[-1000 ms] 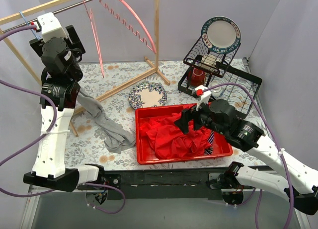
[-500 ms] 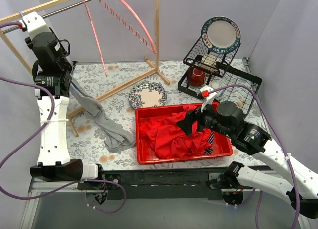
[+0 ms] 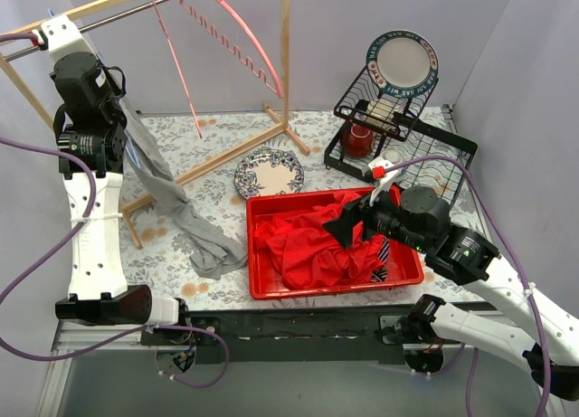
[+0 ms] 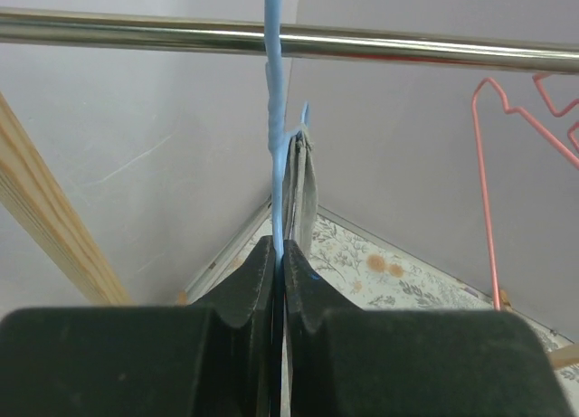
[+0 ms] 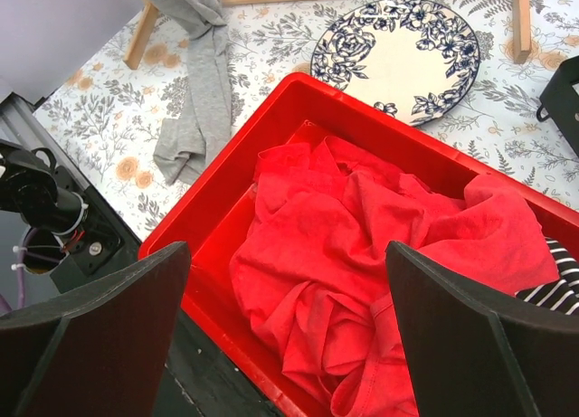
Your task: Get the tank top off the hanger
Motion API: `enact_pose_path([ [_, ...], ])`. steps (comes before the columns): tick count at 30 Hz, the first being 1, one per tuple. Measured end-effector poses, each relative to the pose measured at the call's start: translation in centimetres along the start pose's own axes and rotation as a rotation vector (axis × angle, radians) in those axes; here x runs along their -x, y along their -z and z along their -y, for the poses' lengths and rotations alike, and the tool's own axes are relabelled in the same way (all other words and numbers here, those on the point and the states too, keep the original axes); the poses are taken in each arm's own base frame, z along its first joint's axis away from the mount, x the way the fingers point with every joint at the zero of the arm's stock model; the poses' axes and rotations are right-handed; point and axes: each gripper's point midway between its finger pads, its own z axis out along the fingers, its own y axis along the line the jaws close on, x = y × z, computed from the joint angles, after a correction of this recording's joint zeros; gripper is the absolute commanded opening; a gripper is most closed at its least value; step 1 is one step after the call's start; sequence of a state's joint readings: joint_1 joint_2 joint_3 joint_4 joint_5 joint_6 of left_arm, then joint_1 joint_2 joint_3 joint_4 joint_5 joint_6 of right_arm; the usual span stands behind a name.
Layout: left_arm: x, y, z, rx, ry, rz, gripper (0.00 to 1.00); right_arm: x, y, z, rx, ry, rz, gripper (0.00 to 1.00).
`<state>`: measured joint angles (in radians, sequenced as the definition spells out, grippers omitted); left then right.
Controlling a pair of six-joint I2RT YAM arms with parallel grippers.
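Observation:
The grey tank top trails from the left gripper down onto the table, its lower end crumpled beside the red bin; it also shows in the right wrist view. My left gripper is up near the metal rail, shut on the thin blue hanger, whose hook goes over the rail. A grey strap of the tank top bunches on the hanger just past the fingertips. From above, the left gripper sits at the far left. My right gripper hovers open over the red bin, holding nothing.
The red bin holds crumpled red cloth and a striped item. A floral plate lies behind it. A dish rack with a plate and red cup stands back right. Pink hangers hang on the wooden clothes rack.
The left arm shifted slightly left near the rail and its jaws closed on the blue hanger, lifting the tank top's upper end. The right gripper drifted slightly right, still open.

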<state>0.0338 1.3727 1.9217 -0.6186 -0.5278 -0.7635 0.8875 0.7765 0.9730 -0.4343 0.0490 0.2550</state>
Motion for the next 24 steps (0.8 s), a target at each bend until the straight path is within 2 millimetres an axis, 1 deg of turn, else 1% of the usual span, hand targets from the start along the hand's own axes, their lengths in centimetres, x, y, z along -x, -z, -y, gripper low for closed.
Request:
enact_pose_path([
  [4,0.4,0.3,0.3,-0.023,0.009,0.002,0.0,-0.1,0.1,-0.1,0.007,0.0,-0.003,0.96],
  [10,2.6,1.4,0.7,-0.065,0.06,0.039,0.0,0.4,0.3,-0.5,0.023,-0.001,0.006,0.96],
  [14,2.9,2.3,1.1,-0.105,0.083,0.039,0.0,0.9,0.2,-0.7,0.031,-0.003,0.012,0.96],
  [18,2.8,3.0,1.4,-0.139,0.094,0.026,0.0,1.5,-0.3,-1.2,0.049,-0.003,0.018,0.96],
  [21,2.9,3.8,1.6,-0.175,0.097,0.02,0.0,1.5,-0.7,-1.5,0.067,-0.004,0.012,0.96],
  [24,3.5,4.7,1.9,-0.214,0.109,0.029,0.0,1.4,-1.0,-1.8,0.081,-0.004,0.0,0.96],
])
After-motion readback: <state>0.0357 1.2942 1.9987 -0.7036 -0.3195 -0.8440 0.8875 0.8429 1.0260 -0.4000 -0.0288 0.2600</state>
